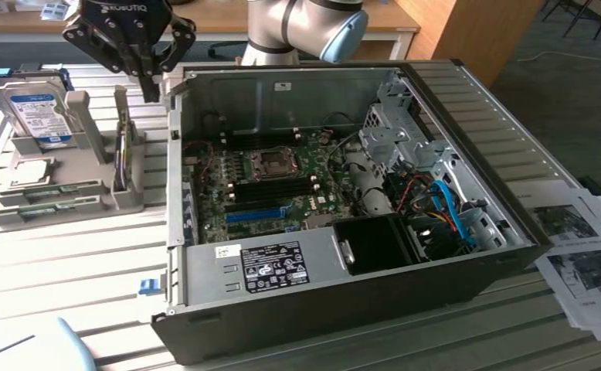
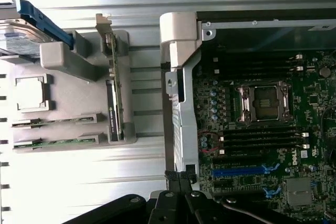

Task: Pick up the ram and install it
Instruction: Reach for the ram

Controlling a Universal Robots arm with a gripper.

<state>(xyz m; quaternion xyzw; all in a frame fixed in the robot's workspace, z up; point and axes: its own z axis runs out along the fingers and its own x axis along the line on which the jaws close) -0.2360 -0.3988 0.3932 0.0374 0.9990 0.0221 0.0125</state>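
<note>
The ram (image 1: 125,158) is a thin green stick standing on edge in a grey holder (image 1: 84,185), on the exterior view's left of the open computer case (image 1: 331,294). In the wrist view the ram (image 2: 115,95) runs along the holder's front. My gripper (image 1: 152,89) hangs above the gap between the holder and the case, shut and holding nothing. Its closed fingers (image 2: 179,178) show over the case's edge. The black memory slots (image 2: 260,137) flank the processor socket (image 2: 268,100) on the motherboard.
A second green stick stands on edge at the holder's front. A blue-labelled hard drive (image 1: 35,112) stands at its back, with a square chip (image 2: 30,92) nearby. A bright blue slot (image 1: 257,213), cables and a drive cage (image 1: 404,124) crowd the case. Papers (image 1: 584,255) lie on the exterior view's right.
</note>
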